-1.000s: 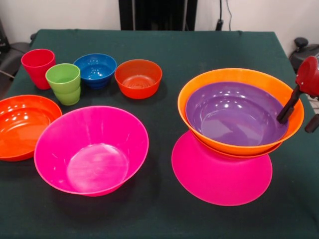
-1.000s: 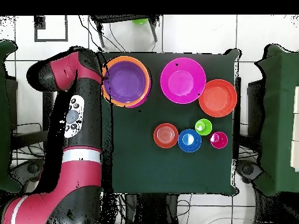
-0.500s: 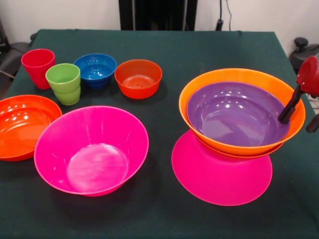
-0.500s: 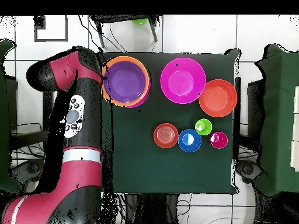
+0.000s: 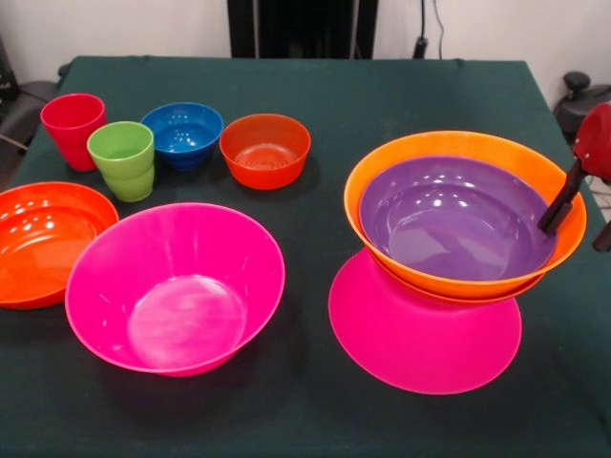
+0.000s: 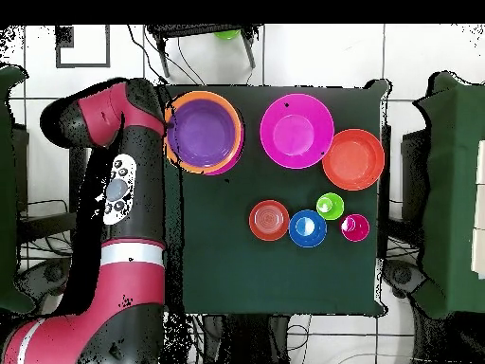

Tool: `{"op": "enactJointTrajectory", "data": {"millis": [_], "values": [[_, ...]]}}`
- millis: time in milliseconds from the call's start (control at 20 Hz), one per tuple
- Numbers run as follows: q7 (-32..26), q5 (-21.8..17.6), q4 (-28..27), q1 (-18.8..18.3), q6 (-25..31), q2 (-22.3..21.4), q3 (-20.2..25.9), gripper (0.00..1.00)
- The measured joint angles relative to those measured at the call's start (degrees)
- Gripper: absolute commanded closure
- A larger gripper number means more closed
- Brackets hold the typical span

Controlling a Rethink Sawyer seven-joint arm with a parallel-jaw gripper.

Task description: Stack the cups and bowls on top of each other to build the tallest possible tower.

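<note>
hand straddling the orange bowl rim, grip open, two cups, seven bowls visible

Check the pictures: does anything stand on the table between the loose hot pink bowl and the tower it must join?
Nothing visible does. The loose hot pink bowl sits beside the tower, with only bare green table between them.

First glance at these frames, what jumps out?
The tower at the front view's right: a purple bowl nested in an orange bowl, on an upturned hot pink bowl. The gripper is at its right rim. An upright hot pink bowl sits at lower left, and behind it a red cup and a green cup.
</note>
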Motion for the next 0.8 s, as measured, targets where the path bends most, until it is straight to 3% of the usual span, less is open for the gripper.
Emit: {"op": "enactJointTrajectory", "data": {"millis": [800], "values": [[0.0, -0.1, 0.1, -3.4, 0.0, -3.5, 0.0, 0.00]]}}
